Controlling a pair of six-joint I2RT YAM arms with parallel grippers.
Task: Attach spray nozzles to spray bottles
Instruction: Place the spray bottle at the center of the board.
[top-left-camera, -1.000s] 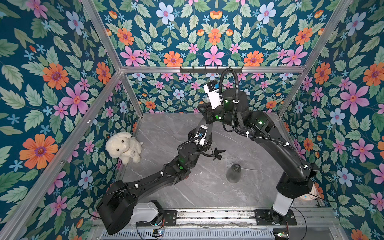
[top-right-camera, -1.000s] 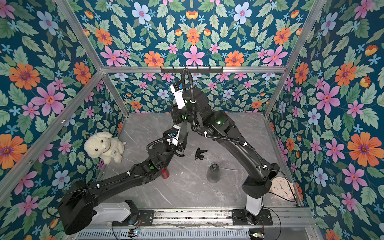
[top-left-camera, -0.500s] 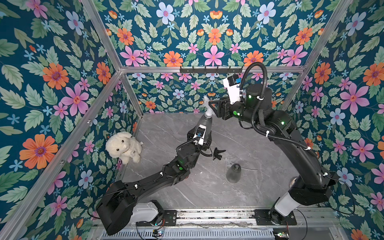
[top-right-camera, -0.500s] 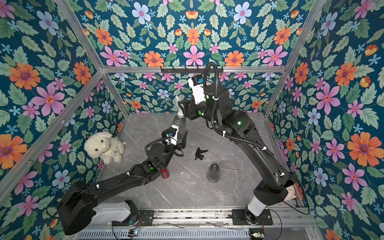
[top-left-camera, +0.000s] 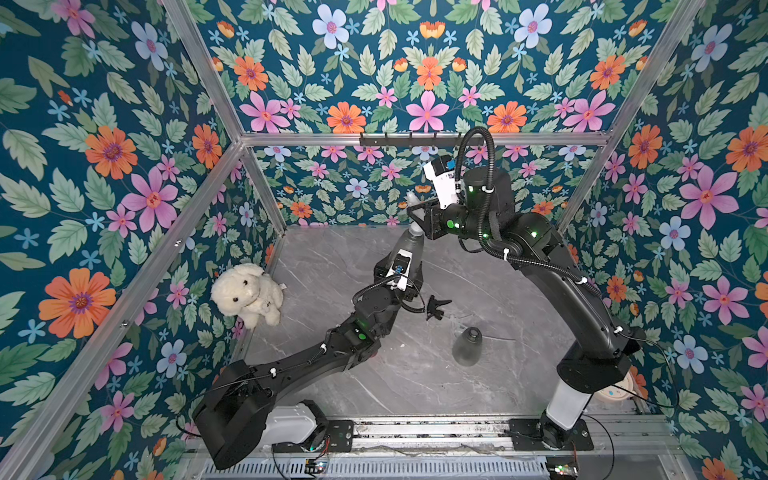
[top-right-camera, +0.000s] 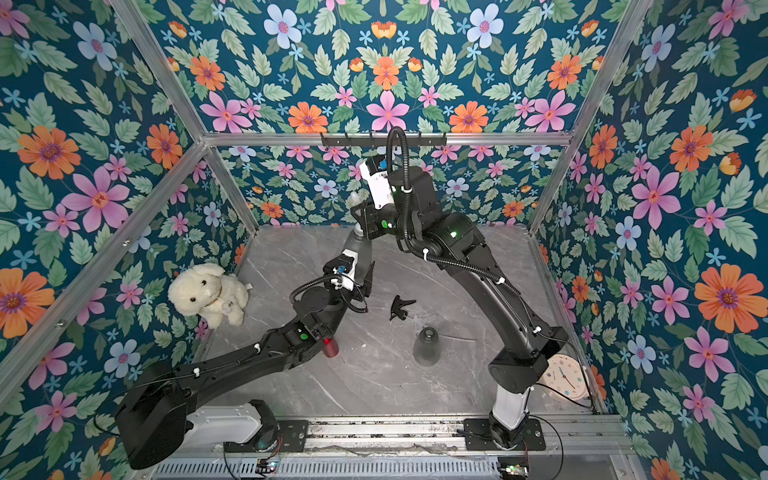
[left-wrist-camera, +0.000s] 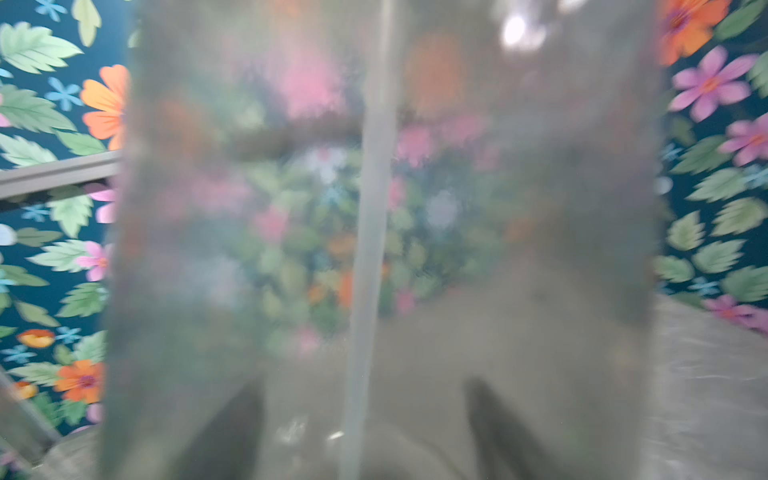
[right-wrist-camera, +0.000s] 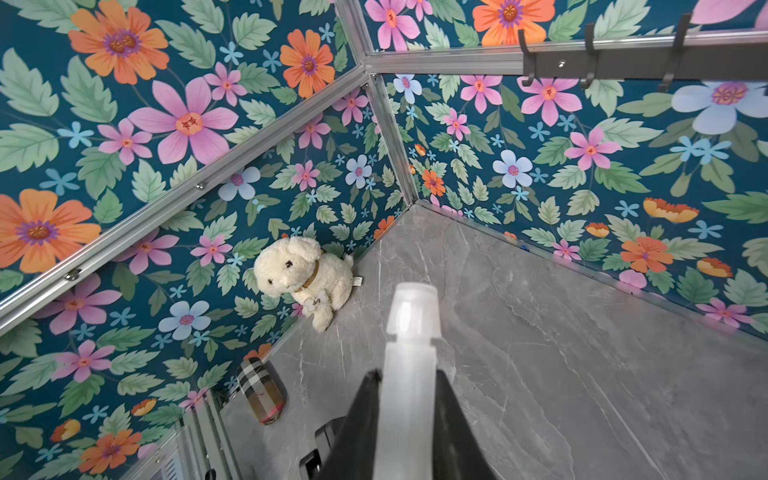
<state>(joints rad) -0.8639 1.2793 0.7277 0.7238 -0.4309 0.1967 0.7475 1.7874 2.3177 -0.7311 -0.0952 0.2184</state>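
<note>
In both top views my left gripper (top-left-camera: 409, 264) is shut on a smoky-grey spray bottle (top-left-camera: 409, 243), held up off the table with its neck uppermost. That bottle (left-wrist-camera: 540, 249) fills the left wrist view, a dip tube (left-wrist-camera: 370, 249) running down its middle. A whitish spray nozzle (top-left-camera: 412, 203) sits on the neck, and my right gripper (top-left-camera: 415, 214) is shut on it. The right wrist view has the nozzle (right-wrist-camera: 409, 353) clamped between both dark fingers (right-wrist-camera: 361, 415). A black nozzle (top-left-camera: 436, 305) lies on the table. Another grey bottle (top-left-camera: 467, 345) stands near it. A red bottle (top-right-camera: 330, 347) stands beside my left arm.
A plush dog (top-left-camera: 247, 293) sits at the left wall. A small clock (top-right-camera: 567, 376) lies by the base of my right arm. A plaid case (right-wrist-camera: 262, 390) lies along the left wall. A hook rail (top-left-camera: 415, 139) runs across the back wall above the arms.
Half a second ago my right gripper had let go of the nozzle and swung right. It has come back over the bottle neck and shut on the nozzle. The left arm has stayed put.
</note>
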